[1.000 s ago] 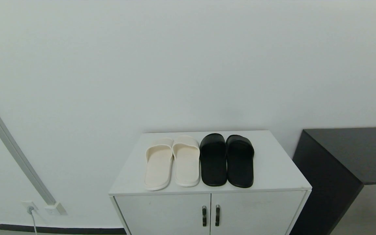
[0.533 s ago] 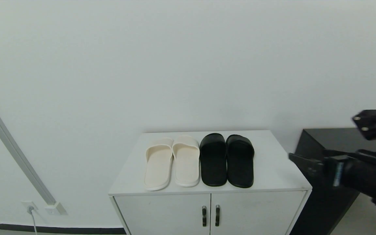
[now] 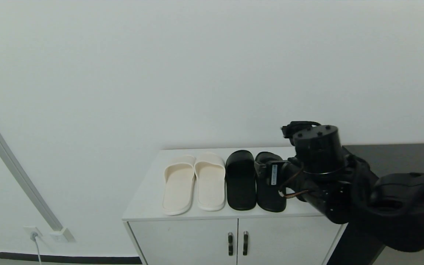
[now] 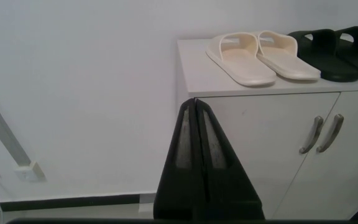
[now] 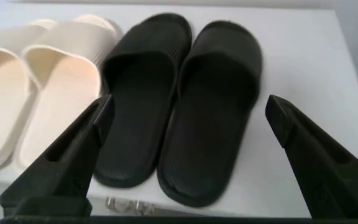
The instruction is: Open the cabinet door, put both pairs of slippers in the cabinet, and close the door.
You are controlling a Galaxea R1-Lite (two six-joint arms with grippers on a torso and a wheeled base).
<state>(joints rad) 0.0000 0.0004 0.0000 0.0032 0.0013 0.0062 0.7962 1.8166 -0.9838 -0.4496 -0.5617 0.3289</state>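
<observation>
Over the black slippers [image 5: 216, 112] on the cabinet [image 3: 144, 200], the right tool [image 5: 188, 106] hangs spread apart; doors [image 3: 282, 239] shut, a handle [image 3: 245, 243] likely needs pulling first.

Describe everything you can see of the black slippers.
The black slippers are two matte, rubbery-looking slides with broad straps. They lie flat, side by side, on the white cabinet top, straps toward the wall. One sits close against the white slippers. The open right gripper hangs over them, with no contact visible.
</observation>
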